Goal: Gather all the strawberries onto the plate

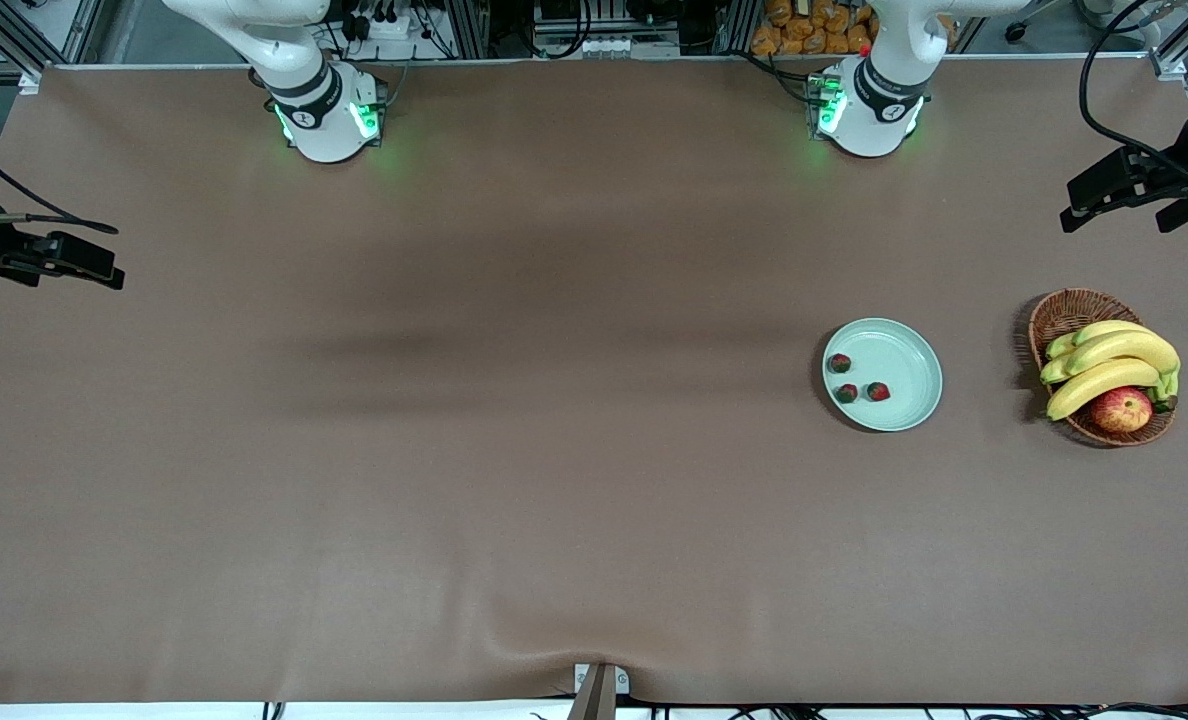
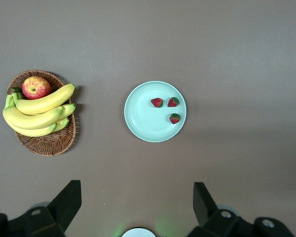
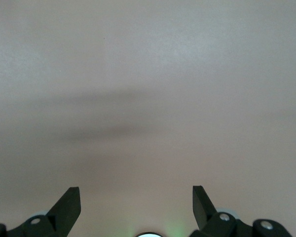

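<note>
All 3 strawberries [image 1: 854,382] are seen lying in the plate [image 1: 904,400], and they are also seen there from the left wrist view [image 2: 166,107]. They are grouped on the part of the plate toward the right arm's end of the tabletop [image 1: 514,450]. 2 of them lie close together, nearer to the front camera, and 1 lies a little farther from it. None of them is held. The plate [image 2: 148,128] is set flat on the brown tabletop, toward the left arm's end.

A brown basket [image 1: 1069,318] is placed beside the plate, closer to the left arm's end, and the 2 are well apart. Yellow bananas [image 1: 1114,362] and 1 red-yellow apple [image 1: 1122,408] are held in the basket.

The left hand [image 1: 1124,195] is kept up in the air at the left arm's end of the tabletop. Its fingers [image 2: 69,197] are spread wide apart, and nothing is held between them.

The right hand [image 1: 54,262] is kept up at the right arm's end, over bare tabletop. Its fingers [image 3: 69,202] are spread wide apart too, with nothing held between them.
</note>
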Available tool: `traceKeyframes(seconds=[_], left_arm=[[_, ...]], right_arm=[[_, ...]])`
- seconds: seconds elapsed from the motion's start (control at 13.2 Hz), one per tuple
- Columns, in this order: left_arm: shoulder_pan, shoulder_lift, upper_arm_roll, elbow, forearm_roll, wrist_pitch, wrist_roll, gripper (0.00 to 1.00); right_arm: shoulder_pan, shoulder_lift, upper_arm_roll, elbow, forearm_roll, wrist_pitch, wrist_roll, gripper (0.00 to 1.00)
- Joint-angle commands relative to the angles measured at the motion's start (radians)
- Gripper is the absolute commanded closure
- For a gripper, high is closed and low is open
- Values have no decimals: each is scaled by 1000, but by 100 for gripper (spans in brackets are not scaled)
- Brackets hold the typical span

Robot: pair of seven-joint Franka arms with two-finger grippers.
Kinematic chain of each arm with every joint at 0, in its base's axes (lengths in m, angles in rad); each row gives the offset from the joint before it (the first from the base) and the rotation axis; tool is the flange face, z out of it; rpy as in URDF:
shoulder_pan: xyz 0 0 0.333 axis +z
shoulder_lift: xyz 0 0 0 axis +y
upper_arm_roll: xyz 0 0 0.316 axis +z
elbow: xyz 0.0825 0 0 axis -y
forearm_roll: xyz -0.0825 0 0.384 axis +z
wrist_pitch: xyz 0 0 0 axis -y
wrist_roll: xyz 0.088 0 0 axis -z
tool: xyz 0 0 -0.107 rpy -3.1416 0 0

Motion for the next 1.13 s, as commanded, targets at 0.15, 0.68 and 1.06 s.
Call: traceKeyframes(seconds=[0.15, 0.68, 1.06], left_arm=[[-10, -5, -8, -10, -8, 1, -26, 0], [-33, 1, -9, -35, 10, 7, -26, 0], [-45, -13, -23, -67, 43, 34, -28, 0]], right_arm=[[15, 1, -4, 24, -15, -3, 6, 0], [16, 21, -4, 26, -15, 40, -6, 0], [18, 21, -4, 26, -14, 43, -5, 0]])
